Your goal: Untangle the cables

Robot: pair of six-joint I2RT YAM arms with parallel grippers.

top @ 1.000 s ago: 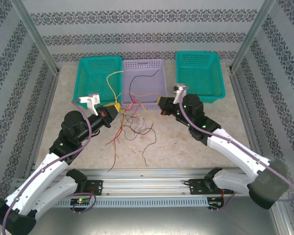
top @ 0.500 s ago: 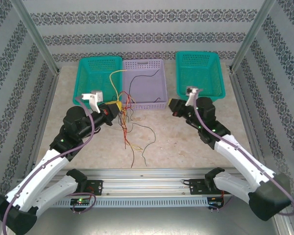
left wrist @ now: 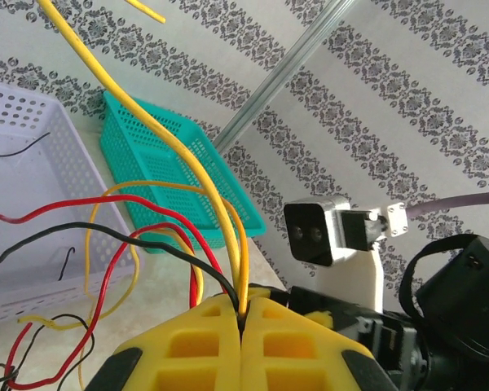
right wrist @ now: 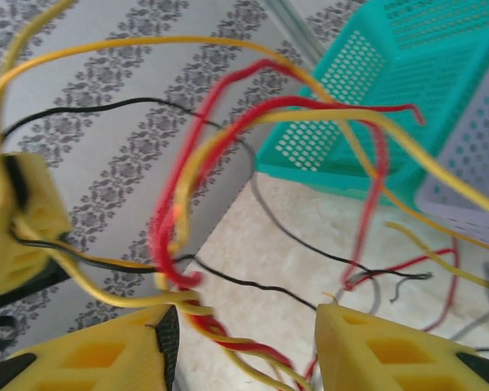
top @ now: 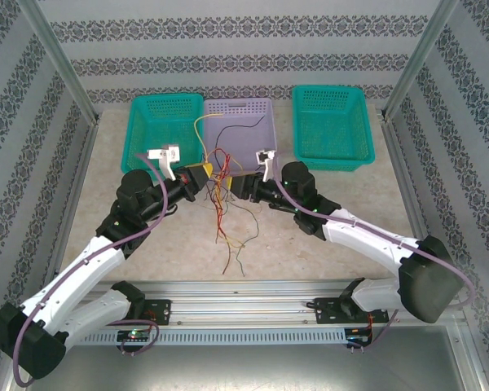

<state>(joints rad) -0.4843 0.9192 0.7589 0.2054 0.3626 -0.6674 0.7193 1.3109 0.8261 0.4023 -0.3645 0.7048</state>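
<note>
Cables (top: pixel 222 213) dangle in a tangled bunch. Left gripper (left wrist: pixel 243 316) is pinching them tight. Right gripper (right wrist: pixel 246 326) sits spread, strands running between its fingers.

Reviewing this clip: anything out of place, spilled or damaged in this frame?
Nothing damaged. The cables are one snarl hanging from the shut left hand, loose ends trailing on the table, and a yellow loop arches over the purple basket's left edge. The right hand, open, is at the bundle.
</note>
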